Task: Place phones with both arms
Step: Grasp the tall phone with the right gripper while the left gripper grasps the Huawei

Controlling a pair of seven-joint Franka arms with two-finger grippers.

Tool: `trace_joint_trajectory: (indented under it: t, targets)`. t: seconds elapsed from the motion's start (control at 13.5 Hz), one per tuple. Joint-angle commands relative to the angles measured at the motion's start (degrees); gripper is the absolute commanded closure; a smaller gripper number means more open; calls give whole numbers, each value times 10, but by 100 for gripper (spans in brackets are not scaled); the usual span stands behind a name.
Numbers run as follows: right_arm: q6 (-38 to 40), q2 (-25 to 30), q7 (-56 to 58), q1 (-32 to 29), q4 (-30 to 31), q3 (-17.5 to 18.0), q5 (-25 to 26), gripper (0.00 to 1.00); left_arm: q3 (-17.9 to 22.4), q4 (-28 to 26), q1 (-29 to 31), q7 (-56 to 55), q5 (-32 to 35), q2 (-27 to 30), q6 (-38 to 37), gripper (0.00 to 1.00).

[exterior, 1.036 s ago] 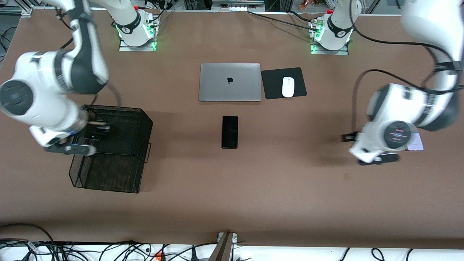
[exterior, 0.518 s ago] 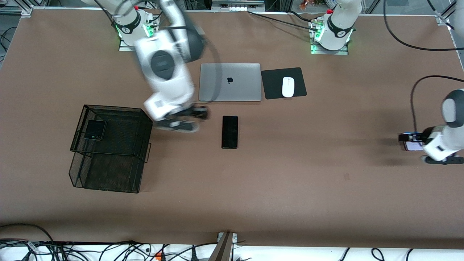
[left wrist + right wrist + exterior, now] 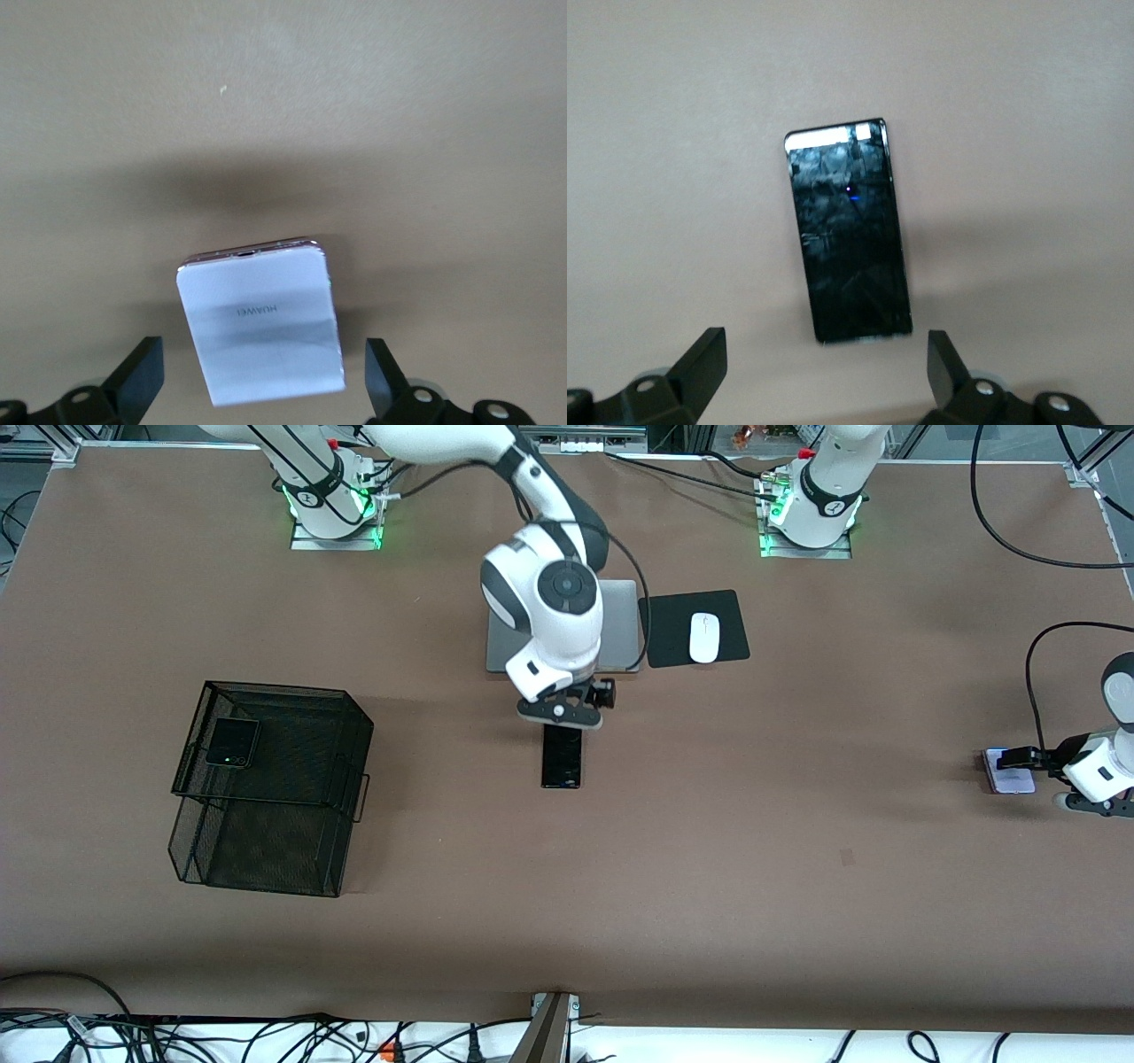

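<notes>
The long slim black phone lies flat mid-table, nearer the front camera than the laptop. My right gripper hangs open and empty over its farther end. In the right wrist view the phone lies just ahead of the open gripper. The pale lilac phone lies at the left arm's end of the table. My left gripper hovers open above it. In the left wrist view the lilac phone shows between the spread fingers of the gripper. The small black phone lies in the basket.
A black wire mesh basket stands toward the right arm's end of the table. A grey laptop, partly covered by the right arm, lies beside a black mouse pad with a white mouse.
My right arm swung from the basket to mid-table over the long black phone, leaving the small black phone in the basket. My left gripper shifted outward over the lilac phone.
</notes>
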State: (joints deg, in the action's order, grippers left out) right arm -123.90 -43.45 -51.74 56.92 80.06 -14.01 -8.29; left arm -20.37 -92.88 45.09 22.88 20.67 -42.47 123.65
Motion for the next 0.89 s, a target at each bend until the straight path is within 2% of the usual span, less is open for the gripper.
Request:
trace_joint_trajectory:
  t: [0.0,0.37,0.74,0.81]
  targets:
    - [-27,-40,2,-3,-17,-1,-1,0,-11,-5,17,20,-22,-12,12,0]
    - [-85,-82,1,-3,-17,-1,-1,0,-11,-5,20,20,-33,-27,18,0]
    - [-89,-95,1,-3,-15,-1,1,0,-11,-4,25,23,-34,-35,19,0]
    - [-89,-95,2,-3,-13,-1,1,11,-11,-4,23,22,-34,-34,18,12]
